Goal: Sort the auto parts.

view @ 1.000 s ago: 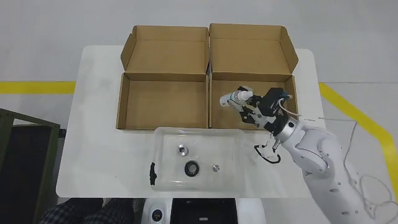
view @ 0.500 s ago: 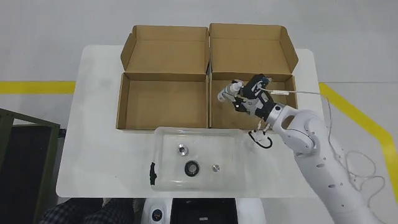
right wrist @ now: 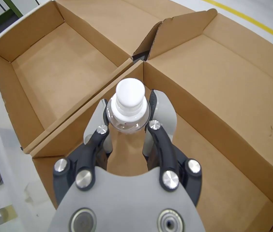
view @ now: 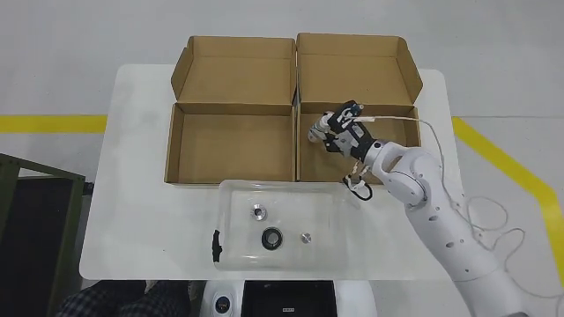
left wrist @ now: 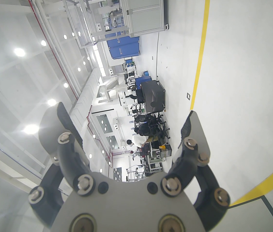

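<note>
Over the left side of the right box (right wrist: 223, 97), the right gripper (right wrist: 128, 112), pinched on a clear white-capped bulb (right wrist: 128, 95), has shifted slightly to the left; release is judged next.

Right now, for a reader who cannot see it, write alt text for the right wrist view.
The right gripper is shut on a small clear bottle with a white cap, held over one open cardboard box, beside the wall where it meets a second open box.
</note>
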